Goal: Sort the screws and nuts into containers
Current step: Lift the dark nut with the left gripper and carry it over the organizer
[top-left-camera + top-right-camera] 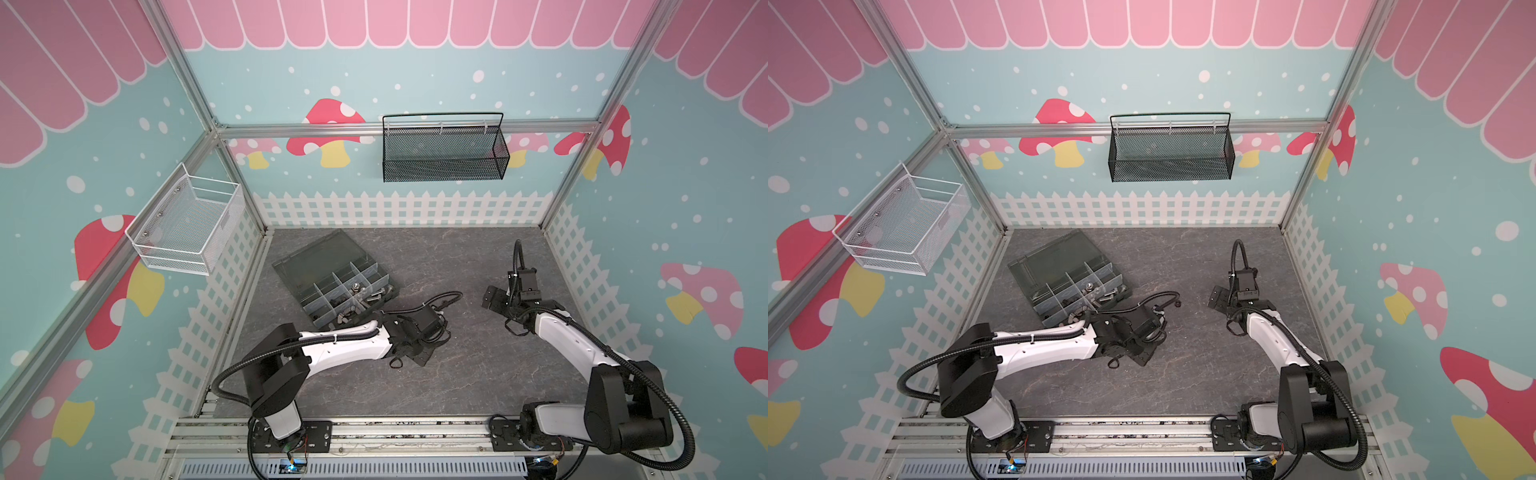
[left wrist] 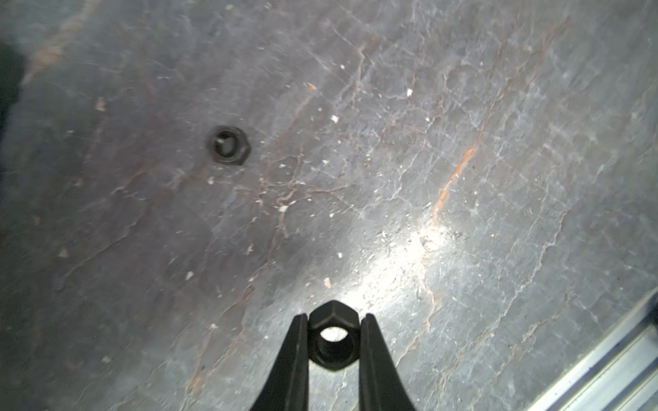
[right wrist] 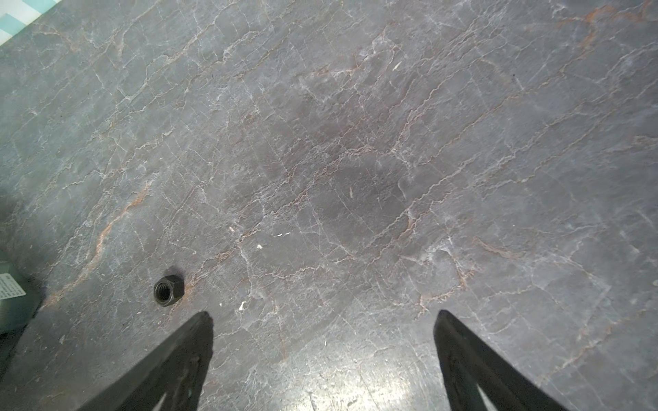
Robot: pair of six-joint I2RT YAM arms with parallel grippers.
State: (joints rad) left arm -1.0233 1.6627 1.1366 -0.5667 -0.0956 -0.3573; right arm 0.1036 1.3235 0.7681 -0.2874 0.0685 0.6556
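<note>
Overall: a grey stone-look table (image 1: 457,386), with the work left of centre.
Box: the organizer box (image 1: 320,257) lies open at the far left, its containers (image 1: 332,291) holding silver screws (image 1: 374,296) and darker bits too small to name.
Right arm: the right gripper (image 3: 324,315) hangs spread wide and empty, low over the table.
Left arm: the left gripper (image 2: 334,318) pinches the held nut (image 2: 333,357), a black hex nut, bore toward the wrist camera.
Coming move: in both top views the box lies just beyond and left of the left gripper, so the left arm is nearer; I judge the carry runs that way.
Loose nut: a loose nut (image 2: 229,145) lies ahead of the left gripper, apart from it.
</note>
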